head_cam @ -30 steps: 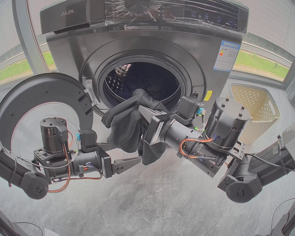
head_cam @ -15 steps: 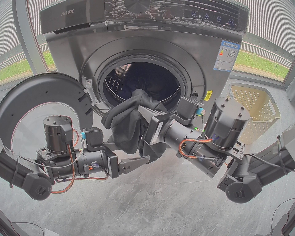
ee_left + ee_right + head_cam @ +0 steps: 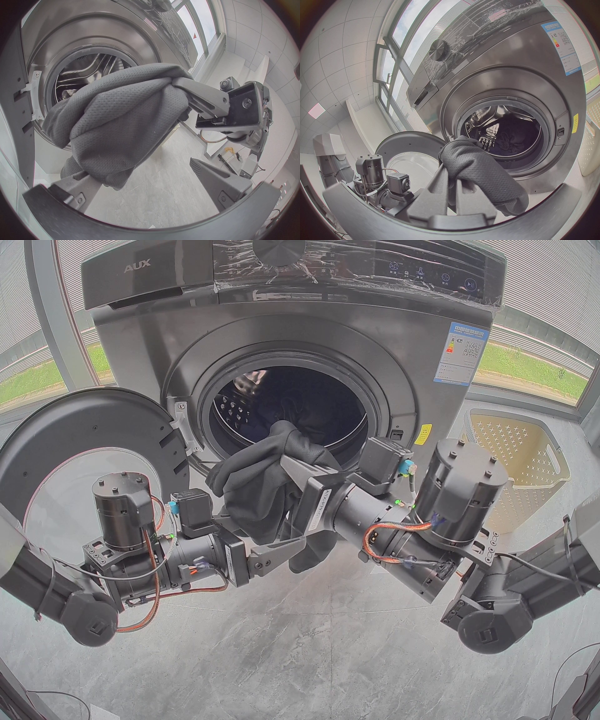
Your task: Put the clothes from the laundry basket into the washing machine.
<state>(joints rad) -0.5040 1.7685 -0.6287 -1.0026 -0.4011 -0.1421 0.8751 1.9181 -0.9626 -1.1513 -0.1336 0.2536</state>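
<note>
The floor point(image 3: 300, 646) was laid in large grey, stone-patterned tiles with thin joints. At its far edge stood the dark grey washing machine point(image 3: 294, 327), its front facing the robot and its round door point(image 3: 81, 440) swung open to the left. Just beside the machine on the right, a beige perforated laundry basket point(image 3: 525, 459) stood on the floor by the window wall.

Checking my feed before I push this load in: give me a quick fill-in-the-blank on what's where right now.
The right hand is ___ on the dark garment.
The left hand, at the garment's lower end, is ___.
The washing machine has its door hanging open on the robot's ___.
The laundry basket stands to the robot's ___ of the machine.
Missing words: shut, open, left, right.
</note>
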